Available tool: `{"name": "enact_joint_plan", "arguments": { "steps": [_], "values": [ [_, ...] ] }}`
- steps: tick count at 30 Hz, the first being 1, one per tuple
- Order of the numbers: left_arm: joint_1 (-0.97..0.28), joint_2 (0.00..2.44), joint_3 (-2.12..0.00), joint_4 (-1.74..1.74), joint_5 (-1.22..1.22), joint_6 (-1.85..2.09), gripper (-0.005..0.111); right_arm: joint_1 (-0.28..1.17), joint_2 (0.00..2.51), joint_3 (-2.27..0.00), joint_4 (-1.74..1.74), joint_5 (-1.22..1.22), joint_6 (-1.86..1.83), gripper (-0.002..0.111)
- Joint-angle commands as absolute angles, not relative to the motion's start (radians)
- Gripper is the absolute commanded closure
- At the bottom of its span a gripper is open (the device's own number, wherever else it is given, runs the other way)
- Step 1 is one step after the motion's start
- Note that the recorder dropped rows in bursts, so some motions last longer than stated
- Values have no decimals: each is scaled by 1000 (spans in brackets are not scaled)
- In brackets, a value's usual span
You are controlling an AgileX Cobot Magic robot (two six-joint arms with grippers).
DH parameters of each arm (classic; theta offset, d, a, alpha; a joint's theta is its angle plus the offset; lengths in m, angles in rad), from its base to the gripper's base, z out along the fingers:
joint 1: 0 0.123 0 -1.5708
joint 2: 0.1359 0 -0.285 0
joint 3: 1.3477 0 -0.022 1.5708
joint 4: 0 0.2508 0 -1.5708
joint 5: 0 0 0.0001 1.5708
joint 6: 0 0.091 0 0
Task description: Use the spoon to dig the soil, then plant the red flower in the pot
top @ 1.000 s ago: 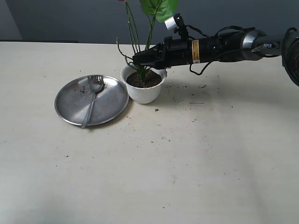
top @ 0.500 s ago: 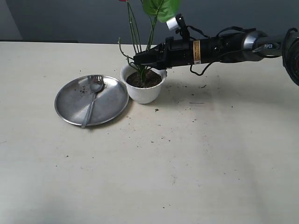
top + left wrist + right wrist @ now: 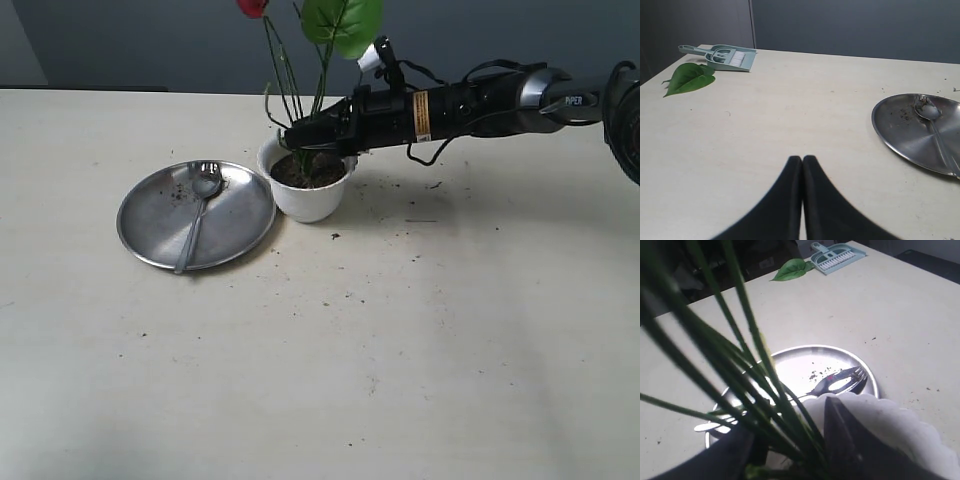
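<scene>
Left gripper [image 3: 802, 159]: fingers pressed together, empty, over bare table, well away from the steel plate [image 3: 150, 235] carrying the spoon [image 3: 197, 215]. The red flower [image 3: 253, 6] stands with its stems in the soil [image 3: 310, 172] of the pot [image 3: 305, 205]. Right gripper [image 3: 298, 132]: fingers flank the stems; whether they clamp cannot be told. Hazard: shallow-set stems topple on release; a snagged withdrawal tips the pot.

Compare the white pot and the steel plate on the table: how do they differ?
The pot is white, deep and scallop-rimmed; the plate is shiny steel, flat and smooth-rimmed. The pot holds soil and the red flower; the plate carries only the spoon and a few crumbs. The plate is wider than the pot. Both are round and stand on the table.
</scene>
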State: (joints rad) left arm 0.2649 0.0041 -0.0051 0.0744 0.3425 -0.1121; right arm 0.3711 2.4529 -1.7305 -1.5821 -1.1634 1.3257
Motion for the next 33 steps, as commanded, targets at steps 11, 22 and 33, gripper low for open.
{"name": "enact_joint_plan", "arguments": {
  "steps": [11, 22, 33],
  "values": [
    [258, 0, 0, 64, 336, -112, 106, 372, 2466, -1711, -1646, -1131, 1335, 72],
    [258, 0, 0, 64, 336, -112, 106, 370, 2414, -1711, -1658, -1106, 1335, 72],
    [258, 0, 0, 64, 336, -112, 106, 355, 2393, -1711, -1653, -1108, 1338, 72]
  ]
}}
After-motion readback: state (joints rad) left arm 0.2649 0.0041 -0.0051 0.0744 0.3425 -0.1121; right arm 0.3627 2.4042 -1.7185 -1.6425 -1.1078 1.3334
